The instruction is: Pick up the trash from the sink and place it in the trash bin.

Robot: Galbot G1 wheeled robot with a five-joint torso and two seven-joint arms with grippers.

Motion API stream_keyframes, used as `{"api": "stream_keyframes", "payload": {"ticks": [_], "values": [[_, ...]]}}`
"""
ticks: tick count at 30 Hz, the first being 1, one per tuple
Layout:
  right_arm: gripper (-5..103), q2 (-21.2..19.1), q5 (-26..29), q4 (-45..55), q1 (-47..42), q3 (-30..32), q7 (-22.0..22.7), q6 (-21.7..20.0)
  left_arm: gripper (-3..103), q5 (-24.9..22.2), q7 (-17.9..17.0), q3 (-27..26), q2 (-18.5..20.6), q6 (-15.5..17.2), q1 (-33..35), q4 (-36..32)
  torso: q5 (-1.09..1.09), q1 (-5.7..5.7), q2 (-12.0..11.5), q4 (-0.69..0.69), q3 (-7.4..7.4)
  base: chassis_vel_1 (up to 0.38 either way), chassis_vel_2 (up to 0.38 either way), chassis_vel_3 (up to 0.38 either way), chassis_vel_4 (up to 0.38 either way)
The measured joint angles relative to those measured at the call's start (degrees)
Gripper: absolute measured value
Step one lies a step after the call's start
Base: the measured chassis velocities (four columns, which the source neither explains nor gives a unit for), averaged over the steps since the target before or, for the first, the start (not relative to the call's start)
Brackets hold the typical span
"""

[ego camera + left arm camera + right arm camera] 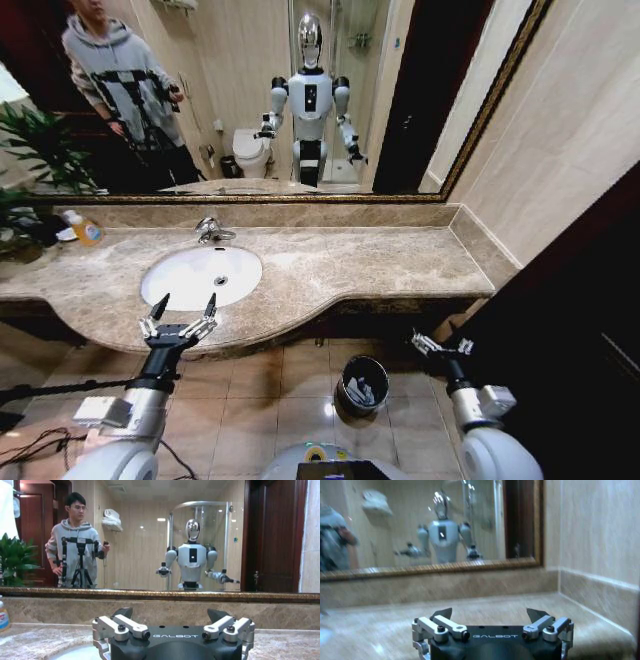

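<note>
Marble counter (380,262): left tool (183,305) spread at sink (180,285) front rim; right tool (442,345) spread beside trash bin (362,384).

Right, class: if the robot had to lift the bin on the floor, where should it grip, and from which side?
The bin stands upright and open-topped, so probably take its rim from above, one finger inside the wall and one outside. The right gripper hangs nearest.

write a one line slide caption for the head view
Left hand open at the sink rim, right hand open low beside the trash bin on the floor.
</note>
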Motion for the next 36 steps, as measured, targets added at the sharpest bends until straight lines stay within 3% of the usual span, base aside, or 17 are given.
{"api": "stream_keyframes", "payload": {"ticks": [9, 15, 36], "values": [[97, 0.7, -2.6, 6.3, 0.4, -1.7, -1.4, -2.6, 100, 0.0, 0.0, 0.0, 0.0, 0.0, 0.0, 0.0, 0.01, 0.0, 0.0, 0.0, 0.0, 0.0, 0.0, 0.0, 0.0], [100, 1.3, -5.0, 6.5, 0.4, -2.8, -0.7, -1.3, 100, 0.0, 0.0, 0.0, 0.0, 0.0, 0.0, 0.0, 0.01, 0.0, 0.0, 0.0, 0.0, 0.0, 0.0, 0.0, 0.0], [100, 1.3, -5.3, 5.9, 0.6, -2.9, -0.6, -1.0, 100, 0.0, 0.0, 0.0, 0.0, 0.0, 0.0, 0.0, 0.02, 0.0, 0.0, 0.0, 0.0, 0.0, 0.0, 0.0, 0.0]]}}
